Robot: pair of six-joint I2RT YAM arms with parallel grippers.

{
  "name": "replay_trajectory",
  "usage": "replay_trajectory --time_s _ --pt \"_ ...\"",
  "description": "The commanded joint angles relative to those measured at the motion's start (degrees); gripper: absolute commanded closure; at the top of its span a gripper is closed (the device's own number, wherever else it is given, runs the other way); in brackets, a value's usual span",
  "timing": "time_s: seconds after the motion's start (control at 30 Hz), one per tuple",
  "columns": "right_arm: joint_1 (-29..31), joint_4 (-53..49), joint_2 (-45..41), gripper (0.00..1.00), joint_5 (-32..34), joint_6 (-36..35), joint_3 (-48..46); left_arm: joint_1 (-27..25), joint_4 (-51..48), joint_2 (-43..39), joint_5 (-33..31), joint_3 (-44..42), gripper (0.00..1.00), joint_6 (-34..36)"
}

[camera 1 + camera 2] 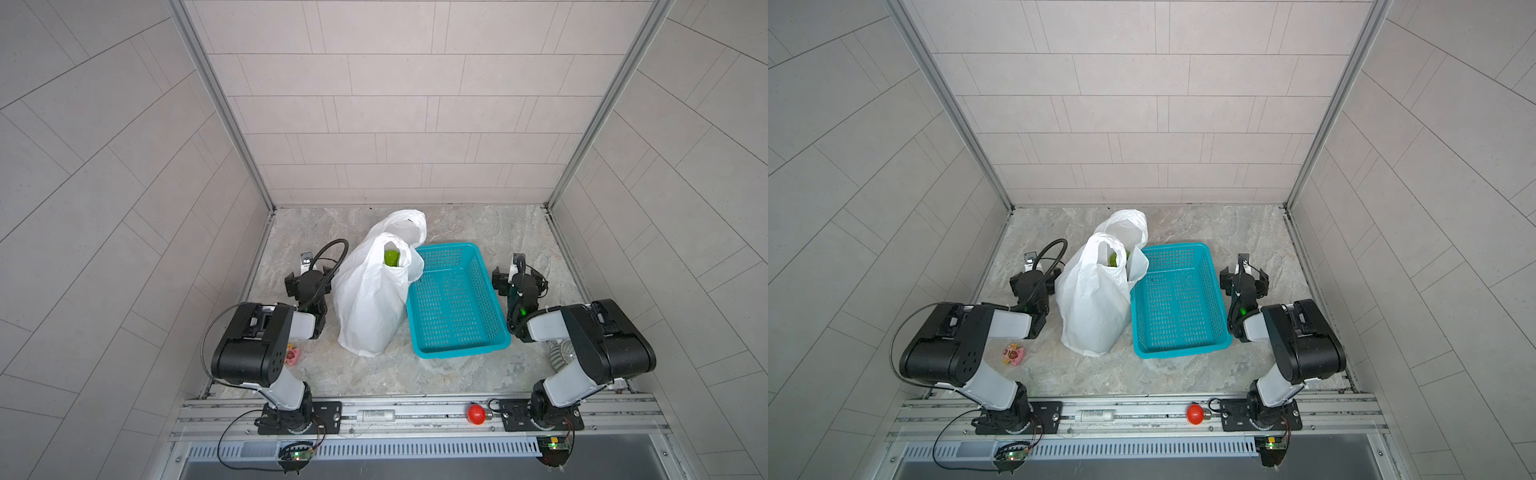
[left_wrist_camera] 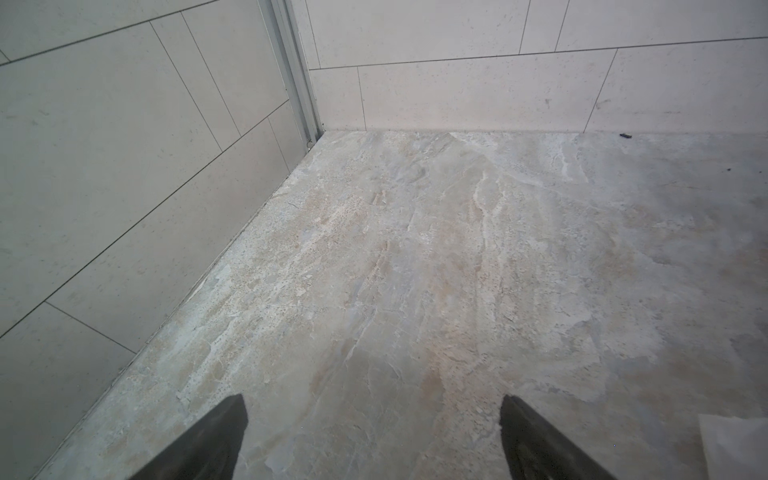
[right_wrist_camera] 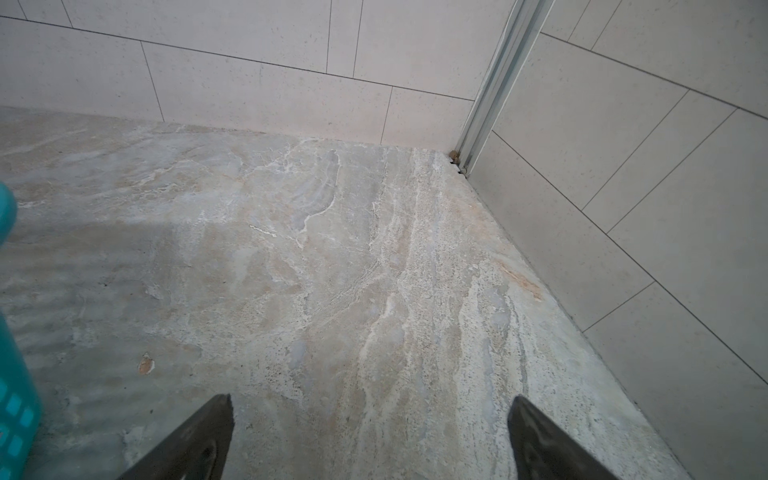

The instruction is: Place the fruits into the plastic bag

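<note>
- Both tools are spread wide and hold nothing: left tool [image 2: 372, 399] sits on the far side of the bag from the teal perforated plastic basket [image 1: 463, 350], right tool [image 3: 372, 398] just beside the basket.
- Thin crinkly white plastic bag [image 1: 368, 307] stands touching the basket, with a bright green bumpy fruit [image 1: 391, 257] showing in its mouth.
- Basket looks empty, so I'd judge loading done. Next: nothing to grasp, just keep clear of the bag.

Nothing readable is showing in any view. A white cylinder [image 1: 376, 414] is lying on the front rail [image 1: 424, 409] and is carrying a few lines of dark print in both top views, but the marks are appearing too small and blurred to make out.
</note>
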Motion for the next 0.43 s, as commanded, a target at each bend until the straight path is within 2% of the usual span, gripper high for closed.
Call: replay_trajectory --time_s 0.0,0.4 --pt "-0.03 1.32 0.39 0.00 -0.07 -0.92 -0.32 -0.54 2.53 0.20 -1.65 -0.84 0.00 0.66" --pt "-0.48 0.93 0.38 0.01 -0.89 -0.70 -0.22 -0.48 2.57 0.12 -1.62 -0.83 0.00 0.77"
